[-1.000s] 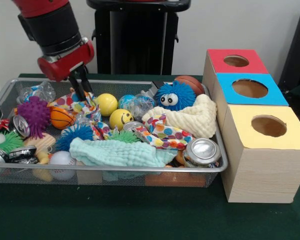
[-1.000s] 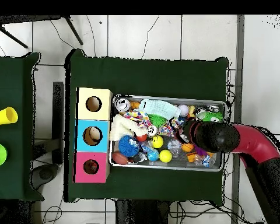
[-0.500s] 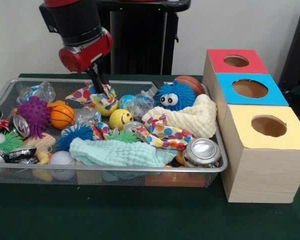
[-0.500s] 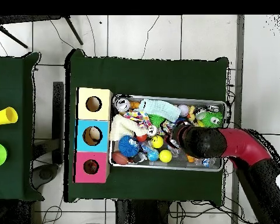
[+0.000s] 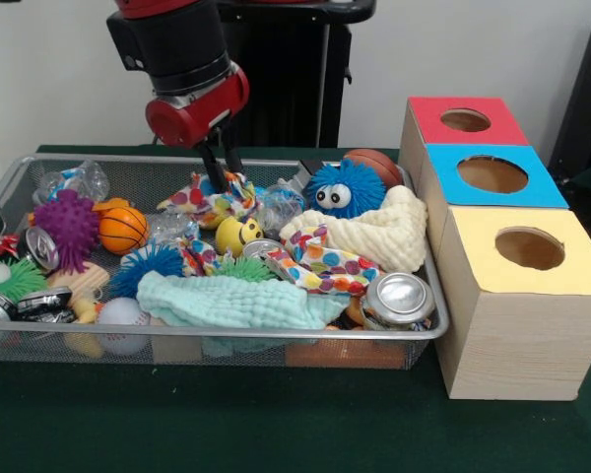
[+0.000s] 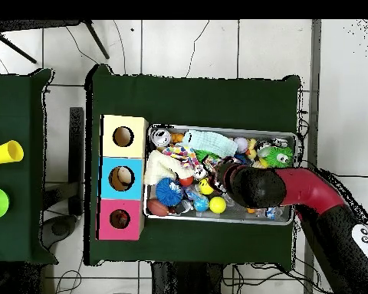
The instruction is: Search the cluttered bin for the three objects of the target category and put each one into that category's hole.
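Note:
The wire-mesh bin [image 5: 276, 336] is full of clutter; it also shows in the overhead view [image 6: 218, 129]. My gripper [image 5: 223, 175] is at the bin's back middle, shut on a polka-dot cloth [image 5: 202, 198] that hangs from it just above the clutter. In the overhead view the arm [image 6: 256, 186] covers the gripper. The red-ringed hole [image 5: 465, 120] is on the farthest of three boxes to the right of the bin, and shows in the overhead view [image 6: 119, 219]. No orange or tan soft toy animal shows clearly; they are hidden in the clutter.
An orange toy basketball [image 5: 121, 230], a purple spiky ball [image 5: 67, 225], a smiley ball [image 5: 234, 235], a blue fuzzy ball [image 5: 343, 189], a cream cloth [image 5: 374, 232], a mint cloth [image 5: 227, 301] and a can [image 5: 401, 296] lie in the bin. Blue [image 5: 492, 174] and yellow [image 5: 529, 248] holes sit nearer.
My gripper has moved right along the bin's back and lifted slightly, carrying the polka-dot cloth with it. The cloth now hides the plain yellow ball in the front view only; the basketball is uncovered.

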`<state>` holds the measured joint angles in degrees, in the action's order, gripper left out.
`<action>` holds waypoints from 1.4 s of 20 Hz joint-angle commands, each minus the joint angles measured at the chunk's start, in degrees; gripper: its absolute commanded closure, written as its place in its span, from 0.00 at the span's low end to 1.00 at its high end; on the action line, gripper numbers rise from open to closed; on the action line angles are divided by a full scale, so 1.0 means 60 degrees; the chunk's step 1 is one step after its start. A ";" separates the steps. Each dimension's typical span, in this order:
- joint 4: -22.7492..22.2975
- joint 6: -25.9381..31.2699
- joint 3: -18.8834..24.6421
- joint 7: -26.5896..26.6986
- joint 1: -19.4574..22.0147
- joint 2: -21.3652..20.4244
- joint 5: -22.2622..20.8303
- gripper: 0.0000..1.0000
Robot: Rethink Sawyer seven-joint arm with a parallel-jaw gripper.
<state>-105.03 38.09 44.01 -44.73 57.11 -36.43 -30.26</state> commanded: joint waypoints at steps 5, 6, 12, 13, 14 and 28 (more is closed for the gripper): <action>-0.0281 -0.0261 -0.0726 -0.1455 -0.0042 -0.0171 0.0140 0.00; -0.0307 -0.0208 -0.0713 -0.1261 -0.0026 -0.0256 0.0021 0.00; 0.0072 0.0290 -0.0953 -0.1105 -0.0227 -0.0491 -0.0055 0.00; 0.0230 0.0404 -0.0997 -0.1030 -0.0266 -0.0506 -0.0071 0.00; 0.0588 0.0657 -0.1054 -0.0937 -0.0331 -0.0491 -0.0029 0.00; 0.5038 0.1373 -0.1412 0.0850 -0.1081 0.1810 -0.0834 0.00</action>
<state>-87.99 40.27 38.78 -44.73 51.72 -32.07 -31.04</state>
